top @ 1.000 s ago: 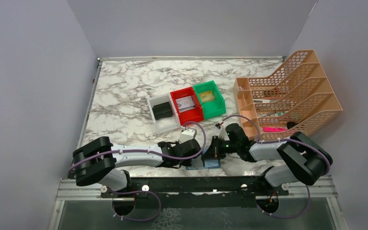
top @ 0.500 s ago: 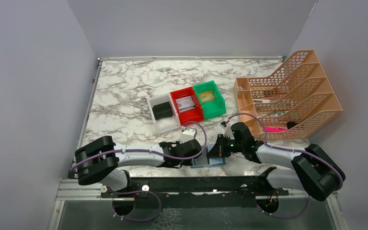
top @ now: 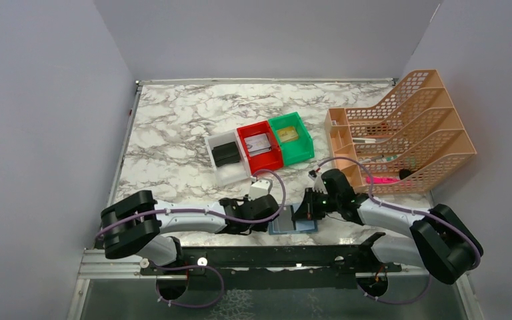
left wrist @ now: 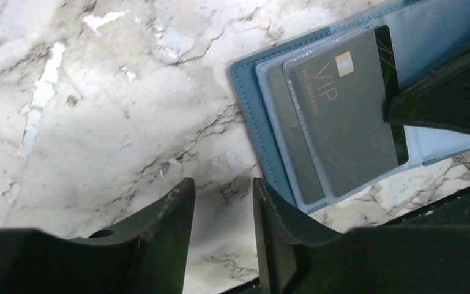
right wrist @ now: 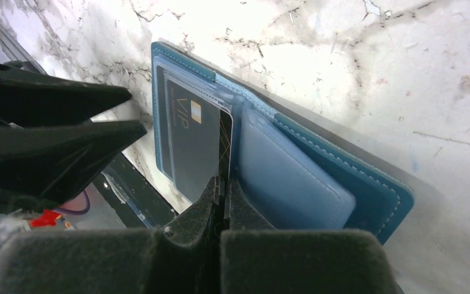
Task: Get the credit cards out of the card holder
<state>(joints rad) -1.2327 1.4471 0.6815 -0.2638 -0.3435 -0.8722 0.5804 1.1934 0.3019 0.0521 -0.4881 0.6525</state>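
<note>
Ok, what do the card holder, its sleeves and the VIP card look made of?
Card holder: teal leather or faux leather, matte, stitched edge. Sleeves: clear glossy plastic film, card shows through. VIP card: likely rigid plastic, dark satin, gold print.

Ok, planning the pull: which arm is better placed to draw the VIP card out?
Right: the right pincer is shut on the VIP card's edge; the left pincer stands open over marble beside the card holder.
</note>
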